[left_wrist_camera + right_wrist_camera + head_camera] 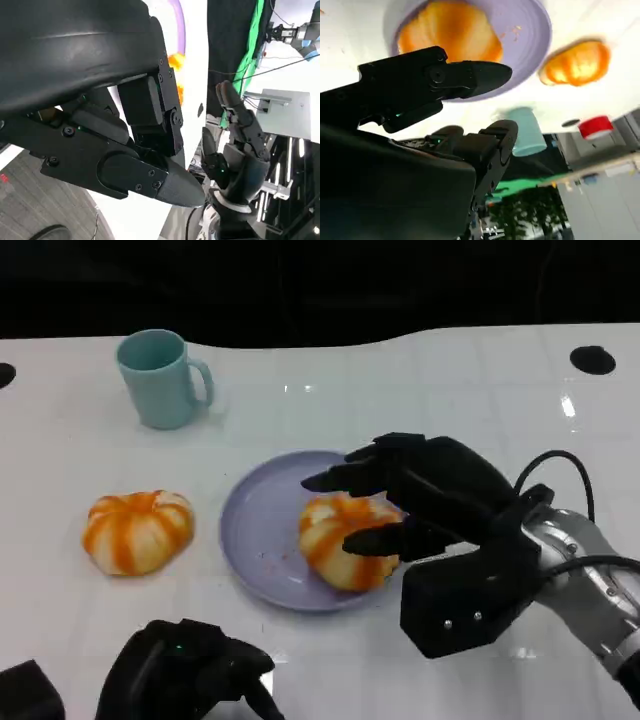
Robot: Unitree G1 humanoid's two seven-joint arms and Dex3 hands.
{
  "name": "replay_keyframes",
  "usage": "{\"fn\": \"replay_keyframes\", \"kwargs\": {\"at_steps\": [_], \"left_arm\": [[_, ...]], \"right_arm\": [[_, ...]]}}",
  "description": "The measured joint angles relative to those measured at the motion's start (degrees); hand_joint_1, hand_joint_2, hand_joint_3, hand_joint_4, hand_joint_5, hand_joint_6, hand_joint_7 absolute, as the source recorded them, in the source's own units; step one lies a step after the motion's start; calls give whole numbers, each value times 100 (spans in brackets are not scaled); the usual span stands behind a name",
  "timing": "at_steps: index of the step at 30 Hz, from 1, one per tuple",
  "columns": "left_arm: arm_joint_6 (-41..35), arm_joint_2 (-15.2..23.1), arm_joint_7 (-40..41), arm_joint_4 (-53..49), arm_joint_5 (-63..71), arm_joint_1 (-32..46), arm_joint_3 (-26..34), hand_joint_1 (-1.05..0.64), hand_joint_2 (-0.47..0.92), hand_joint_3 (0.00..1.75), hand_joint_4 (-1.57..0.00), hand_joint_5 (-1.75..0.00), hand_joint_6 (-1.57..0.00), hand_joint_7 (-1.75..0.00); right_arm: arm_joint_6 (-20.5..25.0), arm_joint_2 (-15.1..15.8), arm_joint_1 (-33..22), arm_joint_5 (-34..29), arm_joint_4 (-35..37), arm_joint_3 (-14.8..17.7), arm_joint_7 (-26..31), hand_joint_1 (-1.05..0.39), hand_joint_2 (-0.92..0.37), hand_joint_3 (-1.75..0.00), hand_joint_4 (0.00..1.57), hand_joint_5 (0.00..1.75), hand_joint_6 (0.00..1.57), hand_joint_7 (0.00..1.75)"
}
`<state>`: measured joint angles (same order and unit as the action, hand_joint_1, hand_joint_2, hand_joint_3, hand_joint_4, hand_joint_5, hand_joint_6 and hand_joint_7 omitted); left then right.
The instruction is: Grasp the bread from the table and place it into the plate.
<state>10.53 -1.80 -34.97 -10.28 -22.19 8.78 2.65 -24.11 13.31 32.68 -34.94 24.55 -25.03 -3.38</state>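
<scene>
The right hand [405, 502] has its fingers [345, 478] spread around the bread [345, 540], which lies in the purple plate [258, 530]. Left of the plate lies a second bread [137, 530]. The left hand [190, 675] rests curled, holding nothing.

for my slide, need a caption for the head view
Right robot hand over a bread roll on the purple plate; second roll on the table.
</scene>
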Motion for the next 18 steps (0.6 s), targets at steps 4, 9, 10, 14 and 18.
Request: {"fn": "replay_keyframes", "kwargs": {"at_steps": [4,9,10,14,18], "left_arm": [[0,1,0,0,1,-2,-1,-93,85,0,-130,-83,-157,-1],[0,2,0,0,1,-3,-4,-93,86,0,-130,-83,-156,-1],[0,2,0,0,1,-3,-8,-93,86,0,-130,-83,-156,-1],[-1,2,1,2,3,-2,-24,-93,86,0,-130,-83,-156,-1],[-26,1,1,3,-1,-9,-29,-92,86,0,-130,-83,-156,0]], "right_arm": [[-98,2,-47,6,1,8,59,-63,-92,-29,51,43,56,2],[-254,26,-275,144,-124,92,71,-61,-92,-27,53,46,58,3],[-294,46,-346,180,-196,144,76,-60,-92,-26,53,46,58,3],[-400,142,-645,326,-604,336,83,-60,-92,-25,55,50,63,5],[-522,195,-1040,618,-1062,567,73,-52,-92,-21,60,59,72,9]]}}
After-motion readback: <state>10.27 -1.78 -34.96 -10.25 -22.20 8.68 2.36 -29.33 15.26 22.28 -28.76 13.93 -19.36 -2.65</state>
